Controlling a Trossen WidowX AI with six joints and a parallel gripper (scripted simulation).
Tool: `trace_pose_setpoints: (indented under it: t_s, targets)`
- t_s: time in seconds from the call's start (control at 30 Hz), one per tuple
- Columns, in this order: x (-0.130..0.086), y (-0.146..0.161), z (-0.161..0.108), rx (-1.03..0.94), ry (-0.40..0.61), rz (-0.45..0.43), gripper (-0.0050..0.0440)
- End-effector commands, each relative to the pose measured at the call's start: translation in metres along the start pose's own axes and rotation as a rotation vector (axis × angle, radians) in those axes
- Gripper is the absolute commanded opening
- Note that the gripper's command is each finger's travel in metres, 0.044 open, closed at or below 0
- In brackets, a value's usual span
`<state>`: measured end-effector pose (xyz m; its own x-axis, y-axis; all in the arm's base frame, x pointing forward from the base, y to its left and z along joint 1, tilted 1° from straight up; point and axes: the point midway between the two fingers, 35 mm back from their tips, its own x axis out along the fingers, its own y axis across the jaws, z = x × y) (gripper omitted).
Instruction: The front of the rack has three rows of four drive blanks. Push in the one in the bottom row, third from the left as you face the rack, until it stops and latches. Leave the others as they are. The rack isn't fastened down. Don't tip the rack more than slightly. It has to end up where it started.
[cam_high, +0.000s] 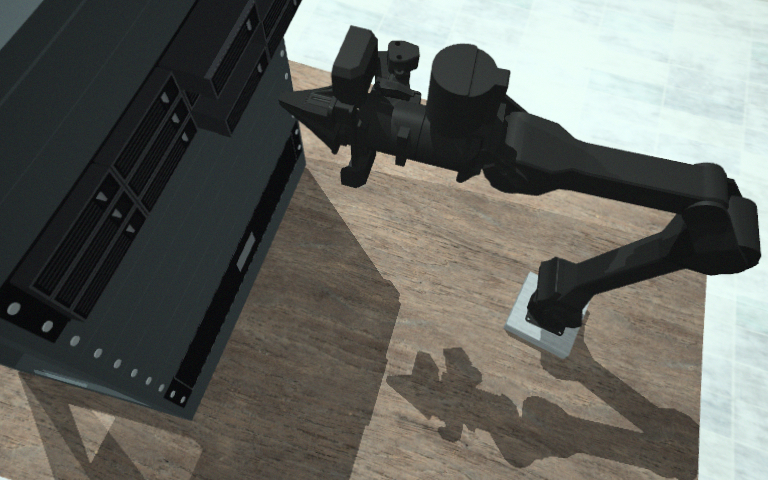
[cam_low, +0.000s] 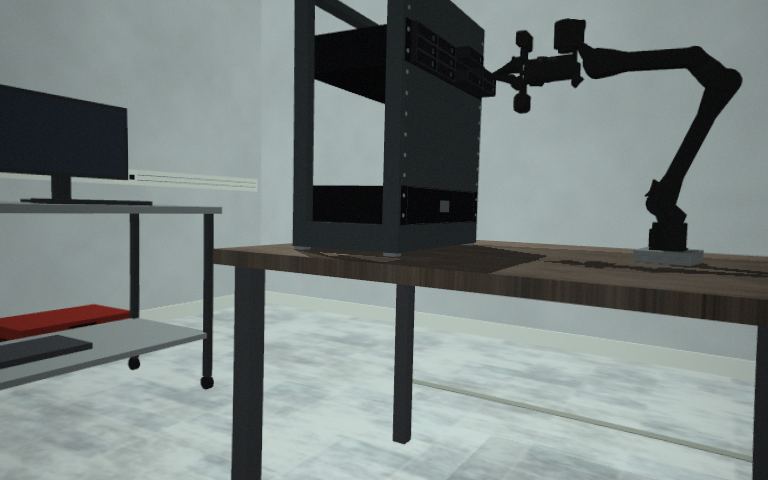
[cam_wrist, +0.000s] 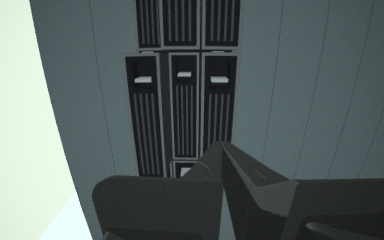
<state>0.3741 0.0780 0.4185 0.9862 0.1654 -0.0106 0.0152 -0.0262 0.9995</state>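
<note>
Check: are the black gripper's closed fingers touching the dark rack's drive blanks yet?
Cannot tell. In the exterior view the shut gripper tip meets the drive blanks' outline on the dark rack, but no view shows contact or a gap plainly.

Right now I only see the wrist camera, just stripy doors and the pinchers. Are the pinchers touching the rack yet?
Observer: In the exterior view, the shut gripper has its tip right at the edge of the drive blanks. I cannot tell whether it touches them.
Operator: Is the rack tipping over?
Observer: No. The rack stands upright, its base level on the wooden table.
Operator: Where does the arm start?
Observer: On a grey base plate at the table's other end from the rack.
</note>
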Motion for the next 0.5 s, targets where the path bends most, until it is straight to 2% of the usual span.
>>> trace_pose_setpoints:
  t_s: [0.0,0.07,0.47]
  targets:
    - [0.0183,0.0083,0.0000,-0.003,-0.002,0.016,-0.0050]
    - [0.0248,0.0084,0.0000,-0.003,-0.002,0.016,-0.0050]
    - [0.0261,0.0084,0.0001,-0.003,-0.002,0.016,-0.0050]
